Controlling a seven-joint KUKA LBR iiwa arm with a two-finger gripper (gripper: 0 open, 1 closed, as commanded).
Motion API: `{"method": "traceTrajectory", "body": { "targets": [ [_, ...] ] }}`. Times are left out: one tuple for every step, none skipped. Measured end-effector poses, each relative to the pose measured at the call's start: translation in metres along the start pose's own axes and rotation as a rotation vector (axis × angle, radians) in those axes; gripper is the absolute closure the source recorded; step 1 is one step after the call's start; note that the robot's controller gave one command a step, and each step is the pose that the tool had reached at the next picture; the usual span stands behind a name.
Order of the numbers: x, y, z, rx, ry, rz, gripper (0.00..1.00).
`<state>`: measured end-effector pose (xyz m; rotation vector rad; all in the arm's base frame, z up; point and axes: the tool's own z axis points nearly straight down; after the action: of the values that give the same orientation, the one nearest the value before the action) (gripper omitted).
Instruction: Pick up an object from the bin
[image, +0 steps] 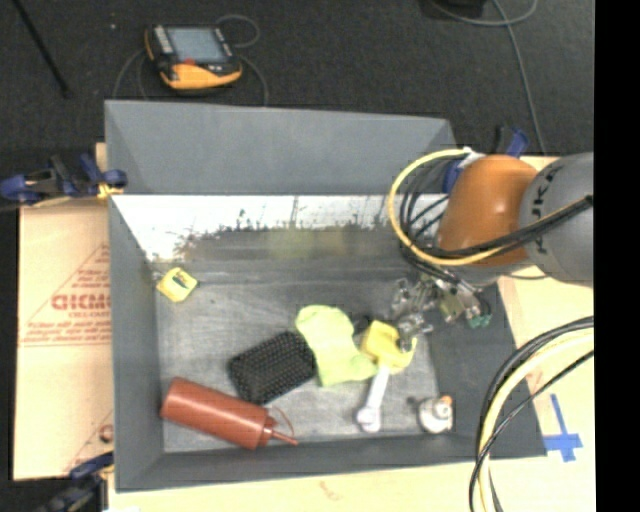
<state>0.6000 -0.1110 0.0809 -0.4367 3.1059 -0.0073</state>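
Note:
My gripper (418, 308) hangs low at the right side of the bin, just above and to the right of a small yellow block (384, 343). The block sits at the top of a white handle (374, 398) that slants down toward the front wall. A crumpled yellow-green cloth (330, 345) lies directly left of the block and touches it. Nothing is visibly held by the gripper.
A black mesh pad (270, 365) lies left of the cloth. A red-brown squeeze bottle (220, 412) rests along the front left. A small yellow item (177, 284) sits far left, and a small silver-and-orange piece (435, 412) at the front right corner.

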Motion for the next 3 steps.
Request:
{"method": "traceTrajectory", "body": {
  "targets": [
    [0.007, 0.003, -0.026, -0.002, -0.002, -0.009, 1.00],
    [-0.002, -0.001, -0.082, -0.004, 0.004, -0.017, 1.00],
    [0.018, 0.010, -0.169, -0.003, -0.001, -0.068, 0.00]
  ]
}}
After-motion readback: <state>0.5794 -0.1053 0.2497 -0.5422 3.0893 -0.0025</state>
